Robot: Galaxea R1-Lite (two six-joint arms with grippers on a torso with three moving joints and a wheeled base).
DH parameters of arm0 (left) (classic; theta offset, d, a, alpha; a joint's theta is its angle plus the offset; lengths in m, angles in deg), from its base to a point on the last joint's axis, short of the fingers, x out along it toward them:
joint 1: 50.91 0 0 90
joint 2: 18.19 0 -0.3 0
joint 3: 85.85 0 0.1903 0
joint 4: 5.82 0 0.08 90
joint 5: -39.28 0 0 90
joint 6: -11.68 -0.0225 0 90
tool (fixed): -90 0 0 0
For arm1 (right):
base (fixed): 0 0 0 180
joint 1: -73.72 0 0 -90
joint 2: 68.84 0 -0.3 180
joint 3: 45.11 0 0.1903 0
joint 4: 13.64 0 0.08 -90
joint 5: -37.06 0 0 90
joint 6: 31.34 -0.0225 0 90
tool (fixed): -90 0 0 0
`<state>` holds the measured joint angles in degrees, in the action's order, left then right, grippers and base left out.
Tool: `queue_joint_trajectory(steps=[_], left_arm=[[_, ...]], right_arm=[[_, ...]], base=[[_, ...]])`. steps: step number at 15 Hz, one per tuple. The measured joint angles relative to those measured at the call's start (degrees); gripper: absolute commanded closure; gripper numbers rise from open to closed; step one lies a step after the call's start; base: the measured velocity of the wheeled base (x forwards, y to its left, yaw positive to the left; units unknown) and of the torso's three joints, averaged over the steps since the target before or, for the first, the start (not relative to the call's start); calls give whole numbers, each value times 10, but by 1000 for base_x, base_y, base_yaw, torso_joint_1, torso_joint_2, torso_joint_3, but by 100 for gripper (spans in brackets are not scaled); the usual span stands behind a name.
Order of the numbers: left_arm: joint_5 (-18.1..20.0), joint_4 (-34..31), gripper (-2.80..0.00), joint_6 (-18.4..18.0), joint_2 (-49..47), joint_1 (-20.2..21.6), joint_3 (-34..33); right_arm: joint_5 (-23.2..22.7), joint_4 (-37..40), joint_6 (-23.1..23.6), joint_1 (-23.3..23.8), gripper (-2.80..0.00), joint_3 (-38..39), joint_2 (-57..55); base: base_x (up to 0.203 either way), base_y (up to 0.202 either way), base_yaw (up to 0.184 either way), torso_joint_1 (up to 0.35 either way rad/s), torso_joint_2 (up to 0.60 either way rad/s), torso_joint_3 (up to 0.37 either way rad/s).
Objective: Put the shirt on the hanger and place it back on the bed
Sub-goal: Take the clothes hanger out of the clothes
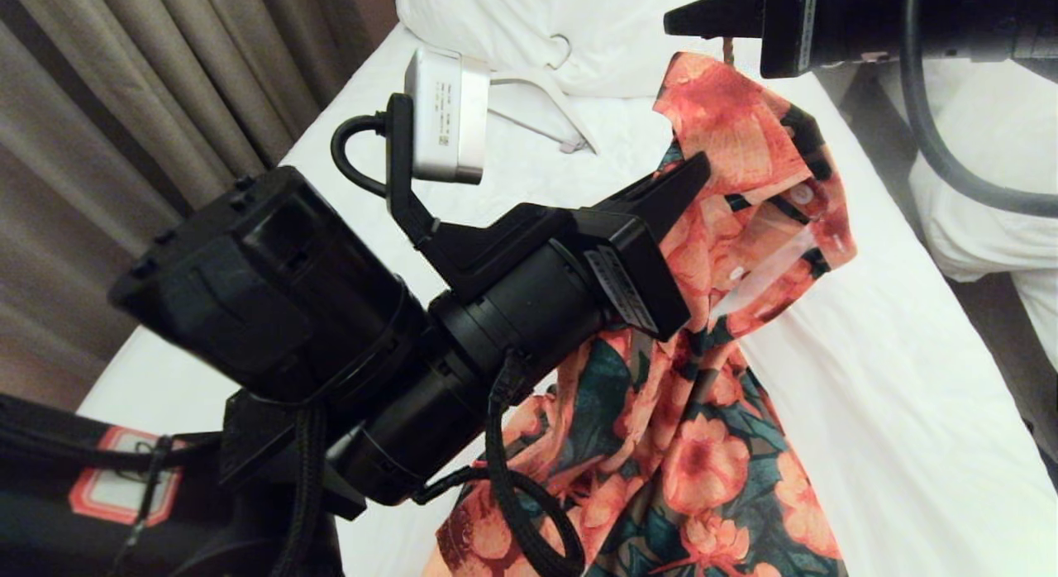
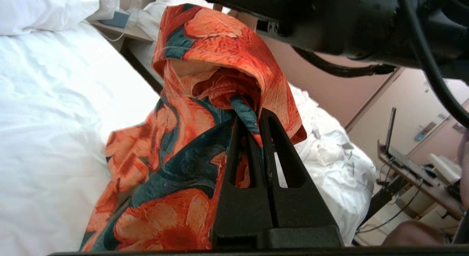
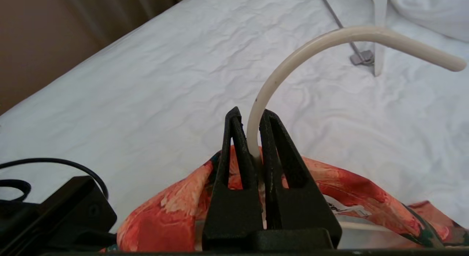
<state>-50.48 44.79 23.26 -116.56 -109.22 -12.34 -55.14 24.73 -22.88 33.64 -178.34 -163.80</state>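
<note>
The shirt (image 1: 702, 445), orange-pink flowers on dark green, hangs in a bunch above the bed (image 1: 868, 379), its lower part trailing down to the sheet. My left gripper (image 1: 698, 168) reaches in from the left and is shut on a fold of the fabric just below the collar (image 2: 253, 118). My right gripper (image 1: 674, 19) comes in from the upper right above the shirt's top. In the right wrist view it (image 3: 249, 114) is shut on the stem of the cream hanger (image 3: 293, 54), whose hook curves up past the fingertips. The hanger's body is hidden inside the shirt (image 3: 165, 219).
A thicker white hanger (image 1: 537, 106) lies on the sheet near the heaped duvet (image 1: 579, 23). Curtains (image 1: 124, 106) run along the bed's left side. A second bed piled with bedding (image 1: 992, 147) stands to the right, across a narrow gap. Beyond it is a desk with a laptop (image 2: 395, 153).
</note>
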Motion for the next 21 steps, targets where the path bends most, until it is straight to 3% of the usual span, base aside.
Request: queue_joint_trajectory(steps=[4,8,13,14,21], left_arm=[[10,-91,0,-11,48,30,-1],[68,-193,0,-14,110,70,-6],[80,-279,0,-26,142,80,1],[78,-279,-280,-25,143,80,4],[75,-308,-280,-38,144,81,13]], right_arm=[[6,-3,-1,16,0,-7,-5],[6,-2,0,36,0,-23,-8],[6,-1,-1,43,0,-25,-7],[6,0,-1,43,0,-25,-7],[6,-1,-12,43,0,-24,-8]], base=[[0,0,0,0,0,0],[0,0,0,0,0,0],[0,0,0,0,0,0],[0,0,0,0,0,0],[0,0,0,0,0,0]])
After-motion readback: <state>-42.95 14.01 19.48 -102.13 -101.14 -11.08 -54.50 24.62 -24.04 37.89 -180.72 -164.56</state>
